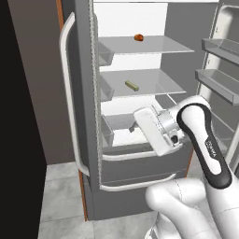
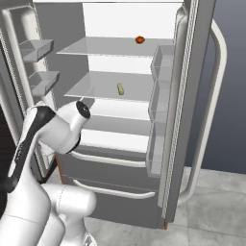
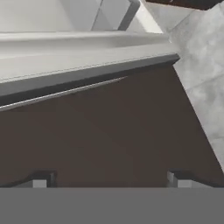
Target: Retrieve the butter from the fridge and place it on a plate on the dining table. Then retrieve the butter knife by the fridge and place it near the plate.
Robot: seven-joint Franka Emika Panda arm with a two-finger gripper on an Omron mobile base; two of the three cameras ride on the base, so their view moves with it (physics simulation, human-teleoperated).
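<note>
One butter (image 1: 132,85) stick lies diagonally on shelf (image 1: 154,86).

Open fridge (image 1: 88,93), butter (image 1: 132,85) on middle shelf, end effector (image 1: 133,128) low in front

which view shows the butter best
The left base view: the butter lies unobstructed on the middle glass shelf, its long side towards the camera. The right base view shows it end-on and foreshortened. The hand view faces a dark brown panel.
</note>
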